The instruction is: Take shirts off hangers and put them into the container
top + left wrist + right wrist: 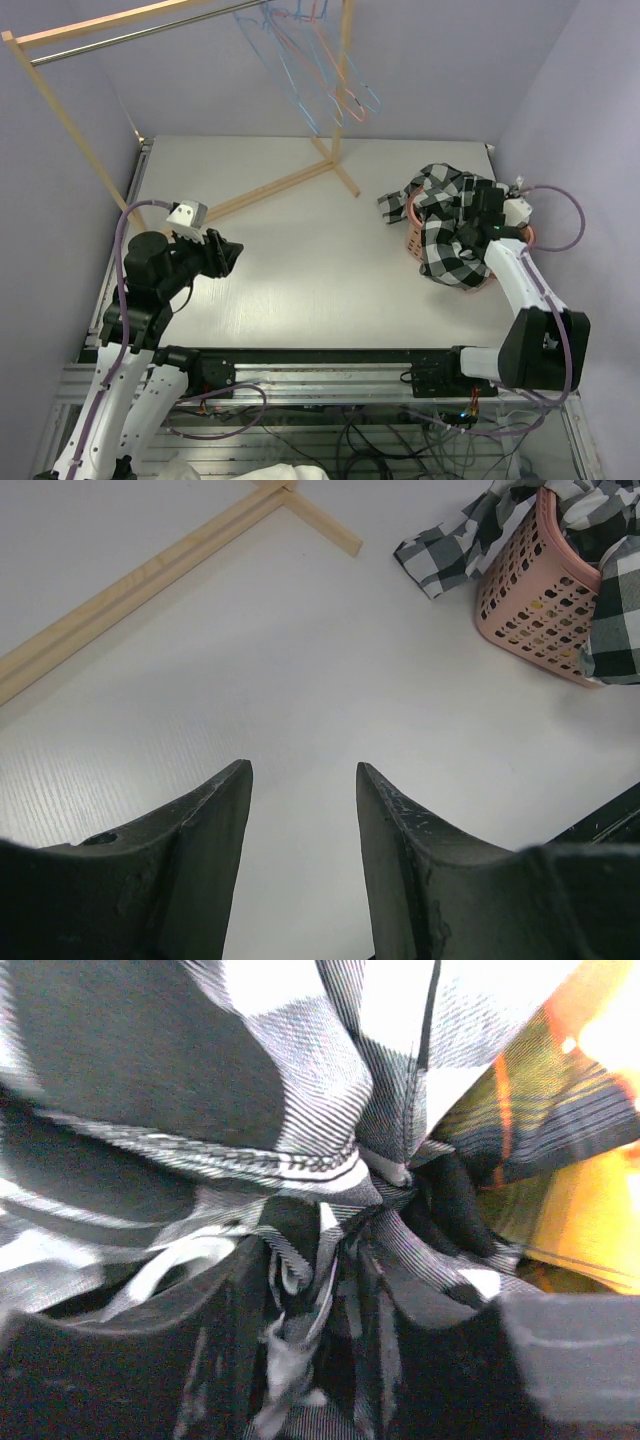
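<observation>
The checked shirt [300, 1110] bunches between the right fingers [215, 1360], gripped or freed I cannot tell, heaped in the pink basket [530, 600] at the right edge of the surface [300, 280], while the left fingers [200, 830] hang spread and empty, so the drop looks nearly done and calls for a clean upward retreat.

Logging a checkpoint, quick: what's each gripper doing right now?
Left gripper: open, empty.
Right gripper: shirt bunched between its fingers; gripped or not, cannot tell.

Checked shirt [300, 1150] bunched between dark fingers [200, 1380]; orange-yellow fabric [590, 1220] at right
</observation>
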You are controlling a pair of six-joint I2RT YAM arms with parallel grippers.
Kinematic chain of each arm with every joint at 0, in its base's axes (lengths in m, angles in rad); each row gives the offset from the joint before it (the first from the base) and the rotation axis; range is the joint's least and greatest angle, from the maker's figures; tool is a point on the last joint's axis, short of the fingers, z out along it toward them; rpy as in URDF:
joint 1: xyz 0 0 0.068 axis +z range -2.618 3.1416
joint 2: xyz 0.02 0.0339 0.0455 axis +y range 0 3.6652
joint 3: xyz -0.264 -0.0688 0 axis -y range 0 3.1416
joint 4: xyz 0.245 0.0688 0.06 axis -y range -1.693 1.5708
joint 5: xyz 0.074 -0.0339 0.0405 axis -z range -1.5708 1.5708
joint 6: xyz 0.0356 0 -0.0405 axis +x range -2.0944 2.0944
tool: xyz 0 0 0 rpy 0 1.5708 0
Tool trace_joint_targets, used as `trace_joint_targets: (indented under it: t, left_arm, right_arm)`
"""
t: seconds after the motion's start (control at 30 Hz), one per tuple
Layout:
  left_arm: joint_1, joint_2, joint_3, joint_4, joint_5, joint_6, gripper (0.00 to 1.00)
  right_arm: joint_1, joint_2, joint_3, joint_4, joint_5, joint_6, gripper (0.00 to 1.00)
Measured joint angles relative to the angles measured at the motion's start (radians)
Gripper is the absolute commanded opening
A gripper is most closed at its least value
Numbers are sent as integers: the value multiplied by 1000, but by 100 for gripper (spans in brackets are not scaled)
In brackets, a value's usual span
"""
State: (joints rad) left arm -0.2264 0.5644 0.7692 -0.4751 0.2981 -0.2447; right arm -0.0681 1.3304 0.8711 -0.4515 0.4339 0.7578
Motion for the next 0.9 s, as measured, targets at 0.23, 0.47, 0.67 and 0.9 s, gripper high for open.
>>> trace_joint_targets:
  t: [0.23,0.47,0.67,0.9]
  left_arm:
    - [0,0,0,0,0,-2,57]
    - [-1,-12,0,0,0,-4,57]
    - [-5,-22,0,0,0,-7,56]
    - [-6,-22,0,0,0,-8,56]
  right_arm:
    - [1,-129,187,-45,-41,-157,58]
    - [6,-45,365,42,-304,-306,69]
    - [74,290,789,-65,-396,-468,70]
    - [135,710,1433,-338,-417,-639,72]
